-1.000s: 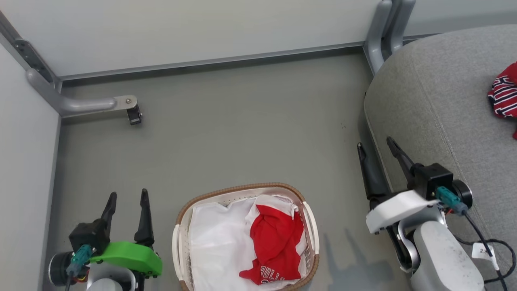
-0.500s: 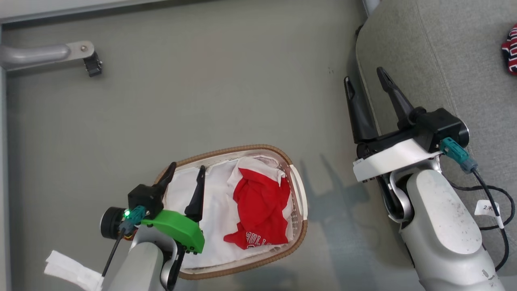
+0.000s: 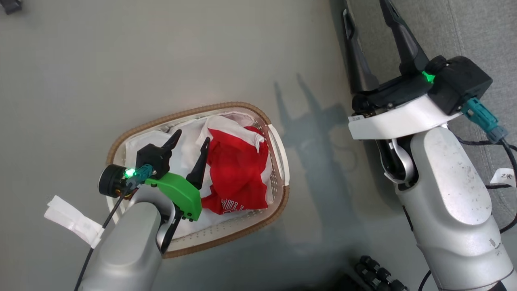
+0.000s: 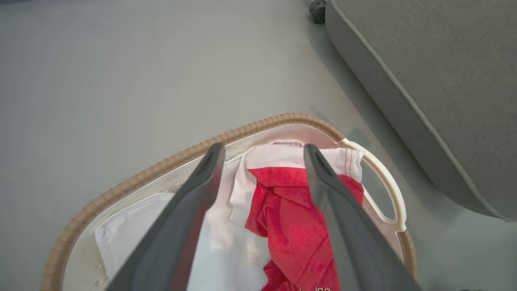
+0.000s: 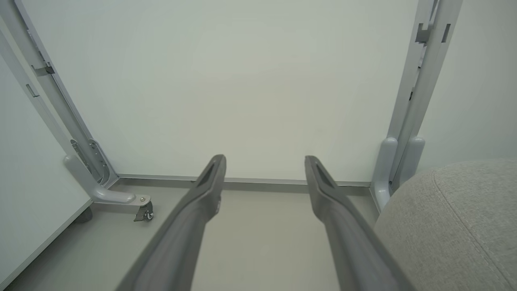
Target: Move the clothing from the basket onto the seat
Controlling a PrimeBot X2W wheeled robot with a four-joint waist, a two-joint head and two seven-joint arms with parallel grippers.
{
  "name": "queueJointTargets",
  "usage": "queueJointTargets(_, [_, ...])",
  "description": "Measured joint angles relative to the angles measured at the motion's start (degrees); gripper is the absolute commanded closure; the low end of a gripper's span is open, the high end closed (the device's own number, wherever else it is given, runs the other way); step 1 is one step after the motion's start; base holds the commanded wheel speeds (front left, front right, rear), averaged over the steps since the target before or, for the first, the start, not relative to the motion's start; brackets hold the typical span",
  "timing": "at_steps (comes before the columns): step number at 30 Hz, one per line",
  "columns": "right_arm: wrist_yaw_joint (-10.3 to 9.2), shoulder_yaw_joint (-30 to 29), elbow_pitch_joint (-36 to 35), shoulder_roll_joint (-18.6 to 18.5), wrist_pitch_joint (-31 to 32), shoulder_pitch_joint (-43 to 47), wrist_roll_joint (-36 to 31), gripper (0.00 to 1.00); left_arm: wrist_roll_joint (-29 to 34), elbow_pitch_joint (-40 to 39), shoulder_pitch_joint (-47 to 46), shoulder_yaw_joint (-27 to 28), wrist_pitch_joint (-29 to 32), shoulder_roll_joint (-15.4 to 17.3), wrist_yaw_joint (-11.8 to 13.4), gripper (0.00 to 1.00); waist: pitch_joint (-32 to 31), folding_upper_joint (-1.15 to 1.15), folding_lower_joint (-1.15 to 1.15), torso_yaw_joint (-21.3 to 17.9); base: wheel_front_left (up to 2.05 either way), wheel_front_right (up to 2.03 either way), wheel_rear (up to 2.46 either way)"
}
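The clothing (image 3: 236,169), a crumpled red jersey with white trim, lies on a white sheet (image 3: 135,146) in the end of the basket (image 3: 194,111) nearest the seat (image 3: 464,28). The basket stands on the floor (image 3: 121,60). The fabric looks light, soft and limp, so it will probably sag. A thick raised fold near its middle seems the best place to pinch. The left claw (image 3: 192,136) hangs over the basket, fingers wide apart, holding nothing. The right claw (image 3: 364,8), by the seat's edge, is also spread and empty.
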Motion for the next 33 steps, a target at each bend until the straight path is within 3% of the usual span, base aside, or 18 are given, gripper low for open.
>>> queueJointTargets(10, [0.00, 0.5, -3.8, 0.0, 0.0, -2.0, 1.6, 0.00, -5.2, 8.6, -7.2, -8.0, 0.0, 1.4, 0.0, 0.00, 8.8, 0.00, 0.00, -3.7, 0.00, 0.00, 0.00])
queueJointTargets(14, [0.00, 0.7, -4.3, 0.0, 0.0, -2.5, 1.5, 0.00, -8.9, 11.8, -10.2, -13.9, 0.0, 1.6, 0.0, 0.00, 12.1, 0.00, 0.00, -5.1, 0.00, 0.00, 0.00])
queueJointTargets(24, [0.00, 0.9, -4.7, 0.0, 0.0, -2.7, 1.7, 0.00, -17.1, 18.2, -15.4, -21.4, 0.5, 1.4, 0.0, 0.00, 15.9, 0.00, 0.00, -6.8, 0.00, 0.00, 0.00])
queueJointTargets(33, [0.00, 0.9, -4.8, 0.0, 0.0, -3.0, 1.9, 0.00, -20.0, 22.4, -17.8, -25.9, 2.1, 1.4, 0.0, 0.00, 17.7, 0.00, 0.00, -7.5, 0.00, 0.00, 0.00])
